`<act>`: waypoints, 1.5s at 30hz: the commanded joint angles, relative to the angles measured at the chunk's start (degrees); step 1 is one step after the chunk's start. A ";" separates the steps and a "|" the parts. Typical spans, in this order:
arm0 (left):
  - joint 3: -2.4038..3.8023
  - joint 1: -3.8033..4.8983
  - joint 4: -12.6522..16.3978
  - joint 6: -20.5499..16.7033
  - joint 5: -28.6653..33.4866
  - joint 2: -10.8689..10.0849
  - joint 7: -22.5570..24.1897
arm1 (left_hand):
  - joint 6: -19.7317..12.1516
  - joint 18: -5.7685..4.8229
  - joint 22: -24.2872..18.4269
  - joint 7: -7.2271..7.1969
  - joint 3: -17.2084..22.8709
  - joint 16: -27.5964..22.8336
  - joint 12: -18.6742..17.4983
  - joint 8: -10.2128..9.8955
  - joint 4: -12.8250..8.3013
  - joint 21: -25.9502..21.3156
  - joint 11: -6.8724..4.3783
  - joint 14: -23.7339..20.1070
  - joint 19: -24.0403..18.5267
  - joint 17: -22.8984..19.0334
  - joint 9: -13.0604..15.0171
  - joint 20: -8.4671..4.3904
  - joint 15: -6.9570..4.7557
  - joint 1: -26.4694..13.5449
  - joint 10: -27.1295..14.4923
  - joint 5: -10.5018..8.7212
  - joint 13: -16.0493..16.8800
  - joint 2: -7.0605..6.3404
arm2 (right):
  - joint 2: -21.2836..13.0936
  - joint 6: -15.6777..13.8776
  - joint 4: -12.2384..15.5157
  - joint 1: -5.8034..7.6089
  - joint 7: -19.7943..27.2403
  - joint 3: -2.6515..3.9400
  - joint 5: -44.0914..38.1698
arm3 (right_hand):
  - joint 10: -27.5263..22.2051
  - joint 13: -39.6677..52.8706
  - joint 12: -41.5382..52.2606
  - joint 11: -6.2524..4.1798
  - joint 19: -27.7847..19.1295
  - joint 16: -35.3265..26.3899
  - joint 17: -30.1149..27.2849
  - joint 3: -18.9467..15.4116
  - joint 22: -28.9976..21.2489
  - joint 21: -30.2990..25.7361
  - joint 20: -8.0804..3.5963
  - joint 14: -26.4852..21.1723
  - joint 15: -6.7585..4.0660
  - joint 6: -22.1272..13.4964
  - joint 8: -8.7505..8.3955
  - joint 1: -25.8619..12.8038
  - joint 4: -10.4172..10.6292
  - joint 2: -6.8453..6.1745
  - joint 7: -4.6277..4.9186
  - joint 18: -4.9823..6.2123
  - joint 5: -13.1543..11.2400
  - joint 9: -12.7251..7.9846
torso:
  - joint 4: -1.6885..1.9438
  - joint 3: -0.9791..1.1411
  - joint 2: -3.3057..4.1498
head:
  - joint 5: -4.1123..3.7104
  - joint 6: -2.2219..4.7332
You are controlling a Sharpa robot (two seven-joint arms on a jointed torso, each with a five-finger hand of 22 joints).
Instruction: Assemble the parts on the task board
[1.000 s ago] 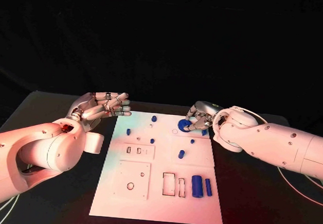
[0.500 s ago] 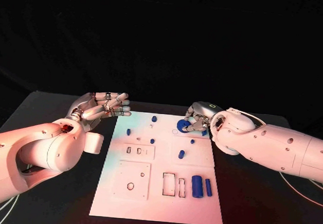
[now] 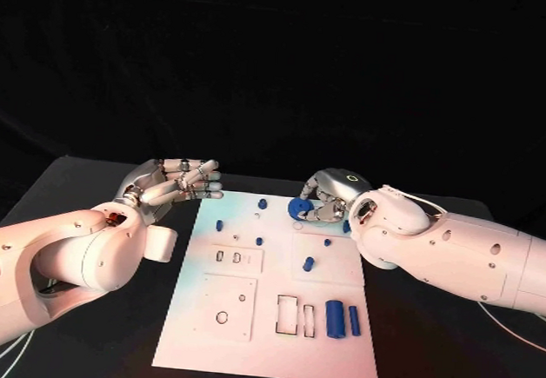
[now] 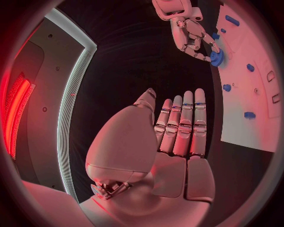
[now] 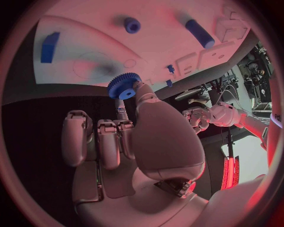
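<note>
The white task board [image 3: 275, 346] lies in the middle of the black table. My right hand [image 3: 326, 195] is over its far right part and pinches a blue gear [image 3: 300, 210] between thumb and a finger. In the right wrist view the blue gear [image 5: 124, 86] hangs a little above the task board [image 5: 77, 33], near a round recess [image 5: 94, 66]. My left hand [image 3: 173, 182] is held part open, fingers close together, off the board's far left corner. The left wrist view shows the left hand [image 4: 177, 127] empty, with the right hand [image 4: 192, 35] and blue gear [image 4: 217, 58] beyond it.
Small blue parts [image 3: 262, 203] lie over the board's far half. A thick blue cylinder [image 3: 335, 316] and a thinner blue rod [image 3: 354, 320] lie at the near right, beside rectangular slots [image 3: 296, 314]. A recessed plate with a hole [image 3: 221, 317] is at the near left.
My right hand has carried the blue gear a little to the left over the board's far edge. The left hand has stayed where it was.
</note>
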 commanded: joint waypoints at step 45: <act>0.04 0.07 0.07 2.08 -0.22 0.79 -0.51 | 0.11 0.65 -0.12 0.21 0.21 -0.49 -0.29 -0.49 -0.24 -0.11 0.40 -0.33 -0.49 0.11 -0.02 -0.05 0.02 0.47 0.12 -0.25 -0.05 0.05 | 15.31 1.82 -10.68 -1.21 -0.04 -0.98 -4.55 | 2.86 10.69 -1.07 0.46 0.02 0.10 14.09 1.35 -0.10 -0.19 0.41 5.64 0.23 -1.36 -2.17 -1.75 1.38 -1.70 0.94 -0.86 -3.00 -0.12 | -0.09 0.06 0.14 | 1.28 -0.17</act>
